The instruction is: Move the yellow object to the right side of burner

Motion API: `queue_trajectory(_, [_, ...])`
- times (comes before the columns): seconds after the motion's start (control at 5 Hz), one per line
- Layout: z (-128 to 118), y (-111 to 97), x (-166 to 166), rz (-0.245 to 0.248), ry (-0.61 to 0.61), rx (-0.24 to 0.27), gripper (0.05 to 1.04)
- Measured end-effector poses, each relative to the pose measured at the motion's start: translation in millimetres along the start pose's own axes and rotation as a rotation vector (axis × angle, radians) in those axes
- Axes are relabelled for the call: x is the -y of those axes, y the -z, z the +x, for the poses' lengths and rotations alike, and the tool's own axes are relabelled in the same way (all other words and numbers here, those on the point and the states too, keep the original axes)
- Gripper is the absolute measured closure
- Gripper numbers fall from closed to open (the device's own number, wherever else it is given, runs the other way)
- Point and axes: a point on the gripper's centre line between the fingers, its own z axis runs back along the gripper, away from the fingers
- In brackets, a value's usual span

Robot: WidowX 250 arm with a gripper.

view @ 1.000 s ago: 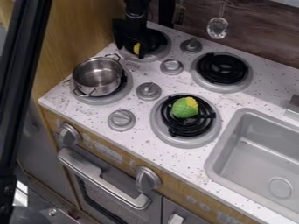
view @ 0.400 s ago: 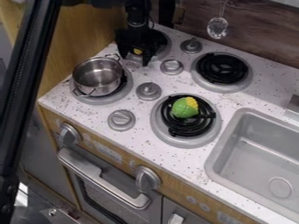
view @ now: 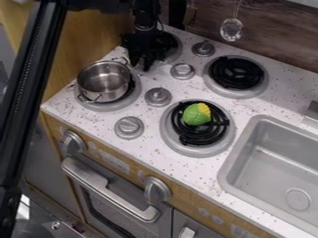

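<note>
Target first: the "yellow object" is ambiguous. The black pincer (view: 142, 64) is at the upper-left burner (view: 176, 52), so the yellow target may be hidden behind it; can't confirm, nor can I tell whether the pincer is wide, narrow or holding anything. If that's the one, its shape and hold point are unreadable. Visible candidate: the rounded green-and-yellow corn-like toy (view: 196, 115), on the black coils of the grey-rimmed burner (view: 197, 151) just right of and below the frame centre. Handling guess for it: light, probably stiff hollow plastic, not fragile, a bit slippery on the rounded sides, could roll off a poor pinch. Take it across the middle of the green part, low enough to get past the widest bulge, clear of the coils. Looks: leafy green husk over most of it, bumpy bright yellow kernels peeking out at its upper right, stubby outline.
</note>
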Motion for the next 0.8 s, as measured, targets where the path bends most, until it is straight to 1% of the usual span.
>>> queue_trajectory(0.2, [3.9, 0.7, 1.0, 0.0, -0.005, 0.002, 0.906])
queue_trajectory(0.4, [0.9, 6.5, 1.7, -0.002, -0.001, -0.034, 0.993])
queue_trajectory(0.6, [-0.3, 7.1, 0.2, 0.008, -0.001, -0.039, 0.852])
queue_trajectory(0.8, [0.7, 5.1, 0.0, 0.015, 0.001, 0.009, 0.618])
